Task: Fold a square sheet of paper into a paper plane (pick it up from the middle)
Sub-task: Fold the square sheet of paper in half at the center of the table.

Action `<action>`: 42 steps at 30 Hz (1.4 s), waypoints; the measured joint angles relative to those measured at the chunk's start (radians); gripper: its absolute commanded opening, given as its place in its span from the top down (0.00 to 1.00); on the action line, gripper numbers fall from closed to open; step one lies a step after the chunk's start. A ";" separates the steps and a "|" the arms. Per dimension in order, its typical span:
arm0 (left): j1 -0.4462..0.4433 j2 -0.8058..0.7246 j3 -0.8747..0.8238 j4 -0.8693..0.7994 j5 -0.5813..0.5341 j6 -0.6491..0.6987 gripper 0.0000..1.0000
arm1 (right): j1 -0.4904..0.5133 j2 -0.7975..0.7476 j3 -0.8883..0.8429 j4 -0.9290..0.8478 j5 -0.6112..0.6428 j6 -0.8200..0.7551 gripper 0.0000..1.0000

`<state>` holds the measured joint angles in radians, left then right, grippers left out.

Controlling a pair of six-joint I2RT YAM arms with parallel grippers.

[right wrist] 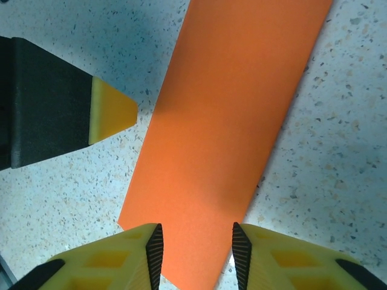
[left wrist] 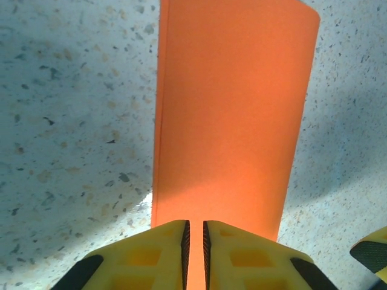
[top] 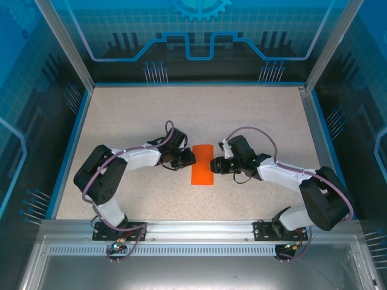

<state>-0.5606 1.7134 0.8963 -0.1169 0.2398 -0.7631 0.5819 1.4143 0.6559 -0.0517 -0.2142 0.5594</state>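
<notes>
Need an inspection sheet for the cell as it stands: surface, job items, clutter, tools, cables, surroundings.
Surface: speckled beige table, no marks or spills seen.
Job's things: square sheet of paper, orange, a narrow rectangle that looks folded in half, lying flat mid-table; no plane shape yet.
Clutter: nothing seen.
Tools: left tool at the paper's edge, jaws almost together, grip unclear. Right tool open, over the opposite edge.
Cables: purple cables, looped, not touching the paper.
Surroundings: aluminium frame and blue printed walls.
</notes>
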 measured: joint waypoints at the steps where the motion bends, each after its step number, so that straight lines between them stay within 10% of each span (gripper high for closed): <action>1: 0.000 -0.001 -0.005 0.004 -0.001 -0.006 0.80 | 0.000 0.010 0.008 -0.013 -0.003 -0.003 0.66; 22: 0.014 -0.002 -0.031 0.078 0.029 -0.074 0.78 | 0.001 0.212 0.029 0.082 -0.274 0.050 0.65; 42: 0.014 -0.002 -0.042 0.077 0.031 -0.074 0.75 | -0.011 0.202 0.025 0.093 -0.282 0.076 0.65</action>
<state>-0.5468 1.7119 0.8543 -0.0395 0.2703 -0.8371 0.5709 1.6165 0.6807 0.0414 -0.4957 0.6357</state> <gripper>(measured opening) 0.247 0.357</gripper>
